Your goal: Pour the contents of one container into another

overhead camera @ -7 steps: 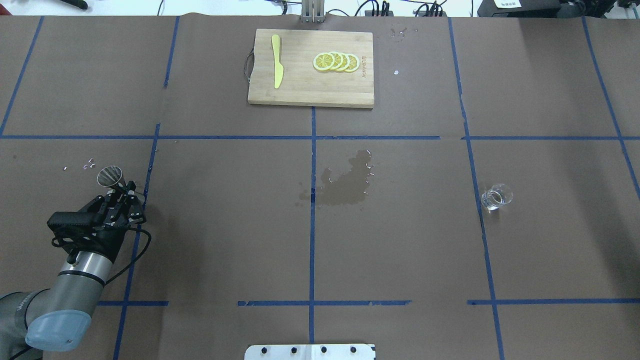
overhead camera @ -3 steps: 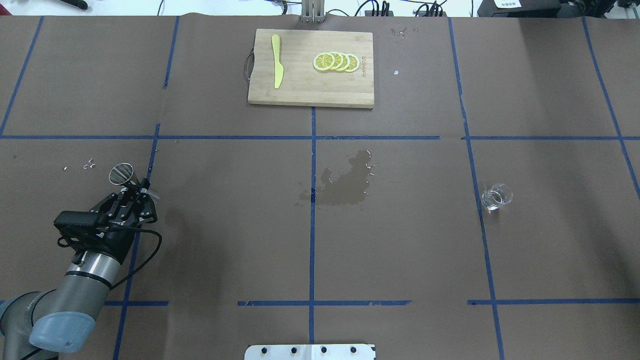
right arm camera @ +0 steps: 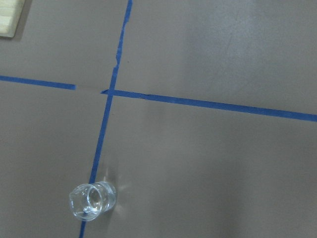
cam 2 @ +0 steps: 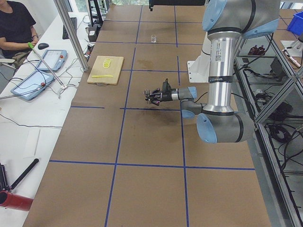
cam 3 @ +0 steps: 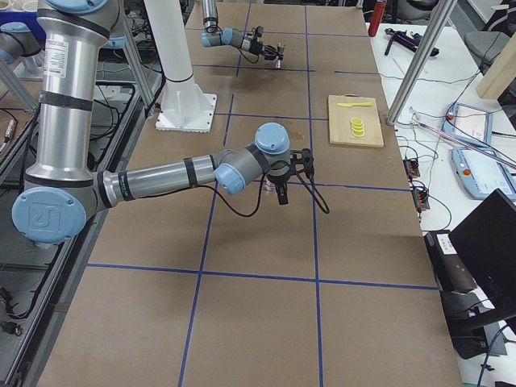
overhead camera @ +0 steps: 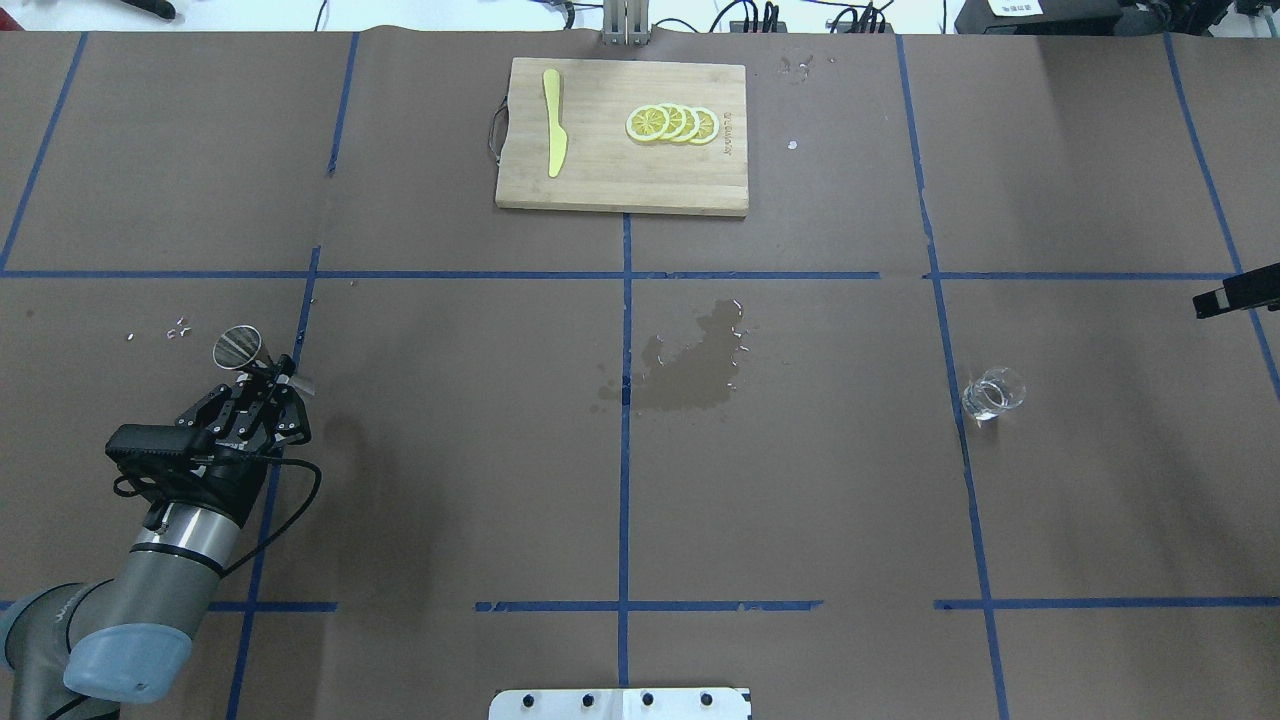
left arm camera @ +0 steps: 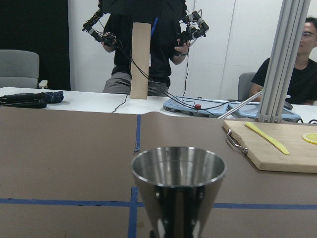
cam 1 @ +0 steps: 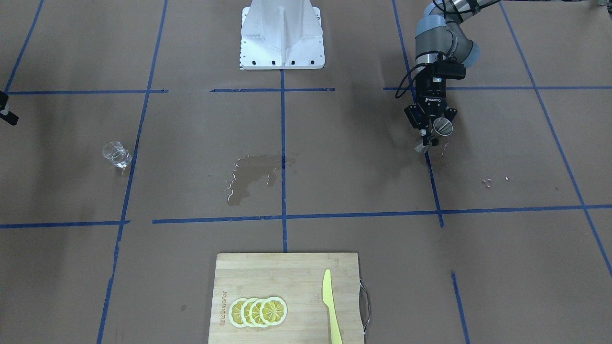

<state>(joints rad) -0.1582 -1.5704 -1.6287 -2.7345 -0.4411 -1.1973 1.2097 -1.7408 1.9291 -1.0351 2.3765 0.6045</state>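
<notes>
My left gripper (overhead camera: pixel 268 374) is shut on the waist of the grey metal jigger (overhead camera: pixel 238 346), which it holds off the table at the left. The front-facing view shows the same gripper (cam 1: pixel 431 136) and jigger (cam 1: pixel 443 125) at the right. The jigger (left arm camera: pixel 178 181) stands in the lower middle of the left wrist view, mouth up, and nothing shows inside it. The clear glass cup (overhead camera: pixel 992 393) stands alone on the right side of the table, and is also the cup (right arm camera: pixel 92 201) low in the right wrist view. Only a dark end of the right arm (overhead camera: pixel 1236 292) pokes in at the right edge; a fingertip of its open gripper shows.
A wooden cutting board (overhead camera: pixel 600 185) at the far middle carries lemon slices (overhead camera: pixel 671 123) and a yellow knife (overhead camera: pixel 553 121). A wet stain (overhead camera: pixel 690 365) darkens the paper at the table's centre. The robot's base plate (overhead camera: pixel 620 704) sits at the near edge. People sit beyond the far side.
My left gripper has shifted slightly right and away with the jigger in it. The right arm's dark end has come into the overhead view at the right edge.
</notes>
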